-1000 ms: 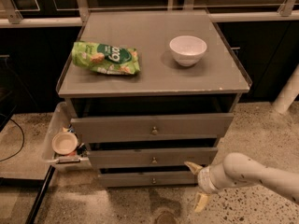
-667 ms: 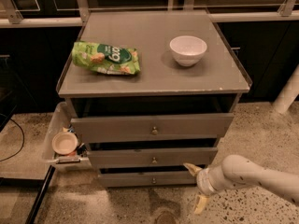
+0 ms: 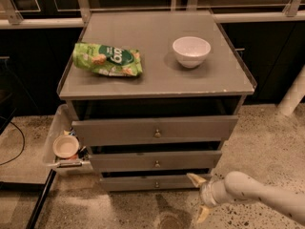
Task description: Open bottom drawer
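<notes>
The bottom drawer [image 3: 143,182] is the slimmest grey front of three, low on the grey cabinet, with a small round knob [image 3: 157,184] at its centre. It stands pulled out a little, as do the middle drawer [image 3: 155,160] and the top drawer [image 3: 153,130]. My gripper [image 3: 199,196] sits at the end of the white arm, low at the right, just in front of the bottom drawer's right end. Its two yellowish fingers are spread, one fingertip [image 3: 195,179] near the drawer front, the other [image 3: 202,215] close to the floor. It holds nothing.
A green snack bag [image 3: 107,59] and a white bowl [image 3: 191,51] lie on the cabinet top [image 3: 157,82]. A clear bin [image 3: 58,135] with a small bowl [image 3: 66,146] stands at the cabinet's left side. Speckled floor [image 3: 267,147] lies in front and to the right.
My gripper and arm have shifted slightly down, in front of the bottom drawer's right end. The drawers have not moved.
</notes>
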`<state>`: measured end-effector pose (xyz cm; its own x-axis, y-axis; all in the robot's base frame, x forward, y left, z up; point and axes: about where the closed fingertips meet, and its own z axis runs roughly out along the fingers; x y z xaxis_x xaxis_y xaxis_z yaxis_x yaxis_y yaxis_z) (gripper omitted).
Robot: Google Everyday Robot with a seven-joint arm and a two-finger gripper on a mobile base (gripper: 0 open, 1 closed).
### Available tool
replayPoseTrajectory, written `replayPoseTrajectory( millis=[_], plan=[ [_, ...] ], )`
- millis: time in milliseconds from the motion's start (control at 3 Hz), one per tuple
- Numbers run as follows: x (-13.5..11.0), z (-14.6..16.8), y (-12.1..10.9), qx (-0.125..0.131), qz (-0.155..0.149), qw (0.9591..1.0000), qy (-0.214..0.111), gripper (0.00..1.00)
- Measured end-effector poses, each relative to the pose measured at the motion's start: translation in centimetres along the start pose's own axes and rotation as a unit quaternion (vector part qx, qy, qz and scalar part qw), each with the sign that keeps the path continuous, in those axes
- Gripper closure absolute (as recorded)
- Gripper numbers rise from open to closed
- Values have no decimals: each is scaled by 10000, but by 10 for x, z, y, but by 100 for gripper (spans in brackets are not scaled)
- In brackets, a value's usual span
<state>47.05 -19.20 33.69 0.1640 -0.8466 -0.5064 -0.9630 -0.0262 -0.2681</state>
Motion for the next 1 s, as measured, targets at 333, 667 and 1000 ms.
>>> replayPoseTrajectory(
  millis=[333, 667, 1000],
  plan=[
    [62, 52, 1, 225, -341, 9990, -175, 0],
    [65, 62, -1, 157, -312, 9993, -141, 0],
    [79, 80, -11, 110, -282, 9995, -7, 0]
  ],
)
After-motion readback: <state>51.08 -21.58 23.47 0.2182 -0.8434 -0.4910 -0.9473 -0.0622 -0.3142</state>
